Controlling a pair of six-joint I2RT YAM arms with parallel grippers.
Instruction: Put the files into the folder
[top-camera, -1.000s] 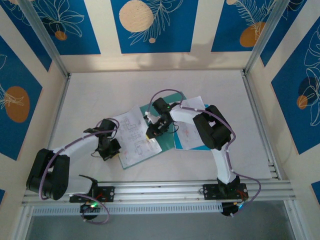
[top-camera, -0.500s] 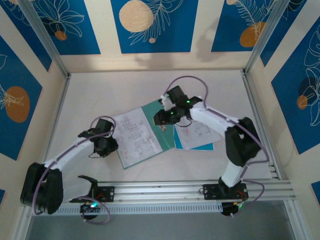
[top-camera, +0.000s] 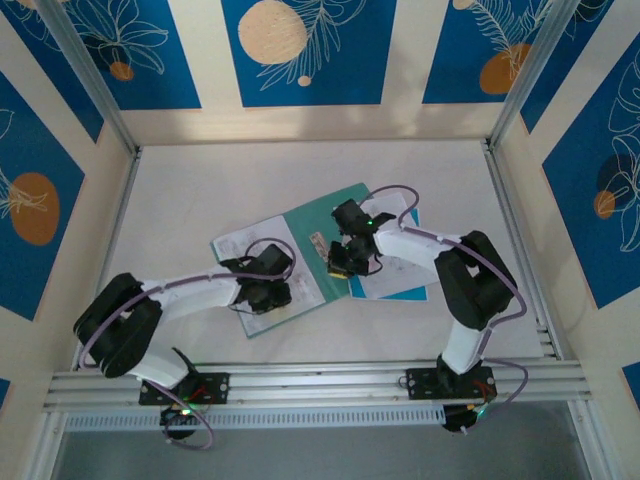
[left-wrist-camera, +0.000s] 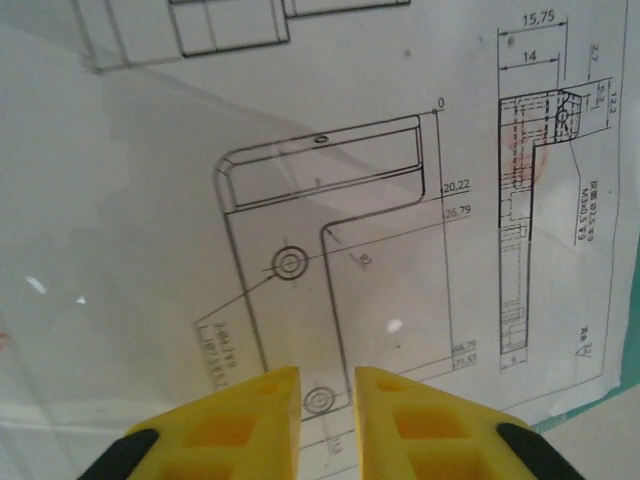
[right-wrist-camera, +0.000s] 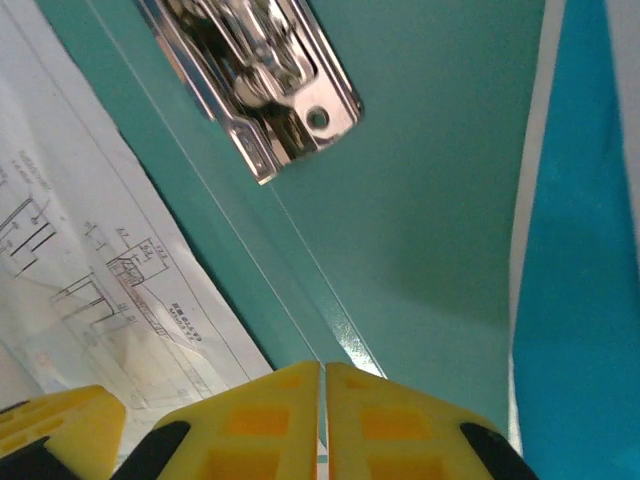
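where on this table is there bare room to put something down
Free: the wide strip of white table between the open teal-green folder and the back wall; the patch between the printed white paper sheets and the left rail; a narrower strip along the front rail. Crowded: the middle, where the left arm and right arm reach over folder and sheets.

files (left-wrist-camera: 330, 200) cropped at edges, clip (right-wrist-camera: 260, 80) cut off

Overhead view from above and behind, downward; both wrist views close over the folder (top-camera: 325, 207).
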